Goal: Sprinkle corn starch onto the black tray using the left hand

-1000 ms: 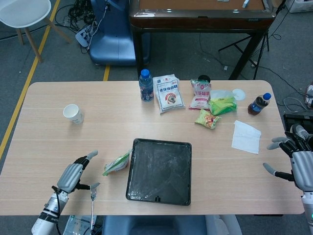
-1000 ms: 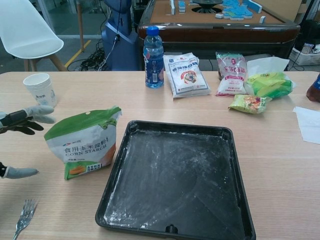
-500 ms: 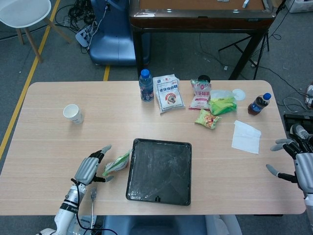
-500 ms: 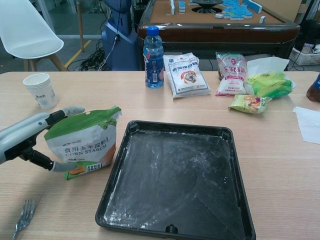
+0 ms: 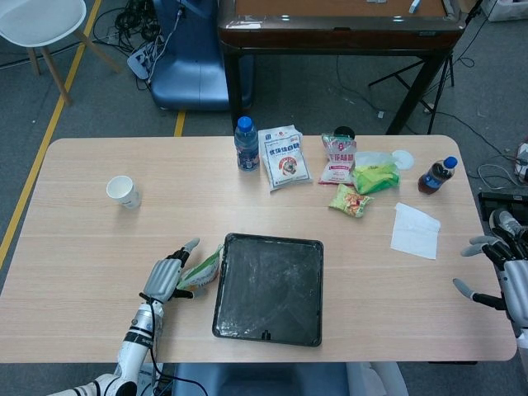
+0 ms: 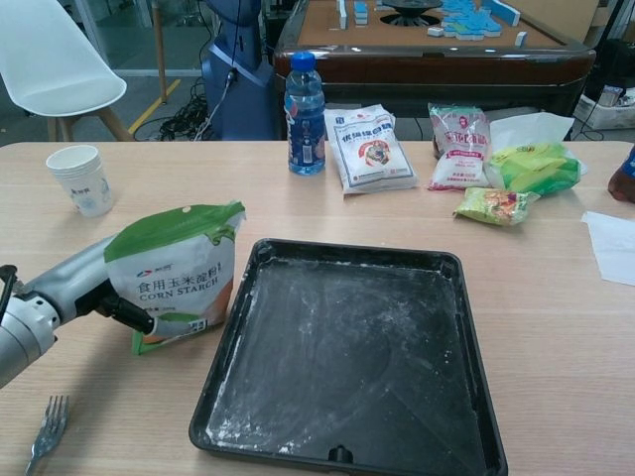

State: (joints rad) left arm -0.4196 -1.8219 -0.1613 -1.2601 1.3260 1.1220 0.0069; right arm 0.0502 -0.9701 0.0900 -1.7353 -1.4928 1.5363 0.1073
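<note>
The green and white corn starch bag [image 5: 200,275] [image 6: 179,273] stands just left of the black tray [image 5: 268,285] [image 6: 347,357], whose floor is dusted with white powder. My left hand [image 5: 165,279] [image 6: 60,297] grips the bag from its left side, thumb on the front lower corner and fingers hidden behind it. The bag leans slightly, its top towards the tray. My right hand [image 5: 503,276] hovers open at the table's right edge, far from the tray, and shows only in the head view.
A fork [image 6: 45,431] lies near the front edge, below my left hand. A paper cup [image 5: 122,191] stands at the left. A water bottle [image 5: 246,144], several food packets [image 5: 283,157] and a cola bottle [image 5: 436,175] line the back; a napkin [image 5: 415,231] lies right.
My left hand slid right from beside the fork to the corn starch bag and closed around it. The bag shifted and stands more upright. The right hand barely moved.
</note>
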